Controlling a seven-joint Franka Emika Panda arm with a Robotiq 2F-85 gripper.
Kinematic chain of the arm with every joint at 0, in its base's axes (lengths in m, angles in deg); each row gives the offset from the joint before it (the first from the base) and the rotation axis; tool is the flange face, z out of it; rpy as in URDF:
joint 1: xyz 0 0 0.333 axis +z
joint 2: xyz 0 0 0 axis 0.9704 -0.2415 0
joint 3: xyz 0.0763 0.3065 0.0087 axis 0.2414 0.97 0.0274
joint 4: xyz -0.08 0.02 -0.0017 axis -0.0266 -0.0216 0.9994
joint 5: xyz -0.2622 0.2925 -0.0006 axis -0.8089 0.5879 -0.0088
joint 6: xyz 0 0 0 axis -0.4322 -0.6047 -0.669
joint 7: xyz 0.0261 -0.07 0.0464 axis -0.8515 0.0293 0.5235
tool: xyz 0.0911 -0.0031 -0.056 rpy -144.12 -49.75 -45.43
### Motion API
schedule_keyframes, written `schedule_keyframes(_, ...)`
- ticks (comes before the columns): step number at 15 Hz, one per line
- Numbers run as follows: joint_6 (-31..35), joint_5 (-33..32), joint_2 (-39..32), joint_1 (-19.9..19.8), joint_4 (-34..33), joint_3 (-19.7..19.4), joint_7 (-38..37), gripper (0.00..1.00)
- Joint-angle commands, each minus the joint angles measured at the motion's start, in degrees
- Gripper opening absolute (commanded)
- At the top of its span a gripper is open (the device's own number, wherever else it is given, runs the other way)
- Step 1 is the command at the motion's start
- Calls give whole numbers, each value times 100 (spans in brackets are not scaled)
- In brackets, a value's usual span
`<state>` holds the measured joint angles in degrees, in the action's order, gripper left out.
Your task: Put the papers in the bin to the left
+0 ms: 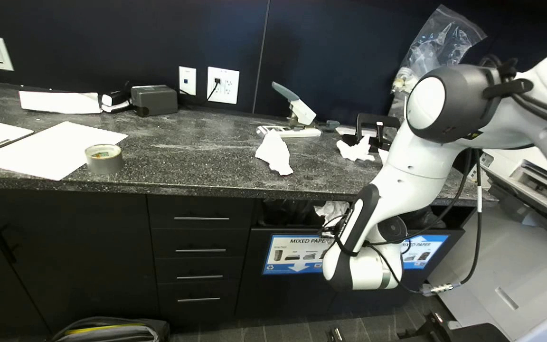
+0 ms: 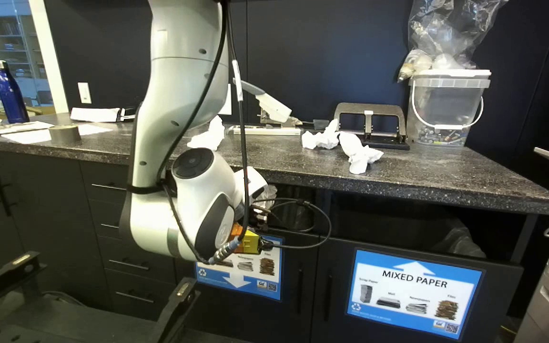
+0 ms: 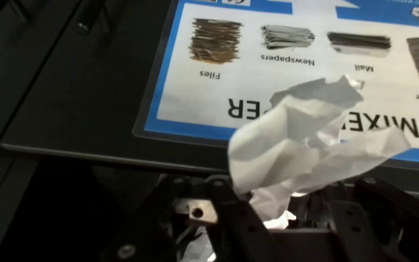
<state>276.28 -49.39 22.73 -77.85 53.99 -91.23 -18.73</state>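
At front of bin [image 3: 111,120], pincer [image 3: 278,203] clamped closed on crumpled paper [image 3: 286,145].

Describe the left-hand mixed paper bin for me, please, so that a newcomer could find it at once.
Facing the long speckled counter, find the four stacked drawers beneath. The bin is the dark compartment immediately to their right. Its sign has a white arrow pointing down, while the neighbouring bin has one pointing up.

Bluish sheen is lying over the dark wall [image 1: 330,71], white sheets [image 1: 50,152] are glaring on the desk [image 1: 193,164], shadow is darkening the bin [image 1: 278,231], and the wrist view is looking soft.
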Motion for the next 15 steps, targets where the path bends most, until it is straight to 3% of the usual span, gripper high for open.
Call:
schedule_keyframes(1,622,265,-627,85,-766,26,-252,6)
schedule_keyframes(7,958,510,-1067,140,-1444,181,-462,6)
schedule_keyframes(15,1315,475,-903,285,-1605,233,-460,6)
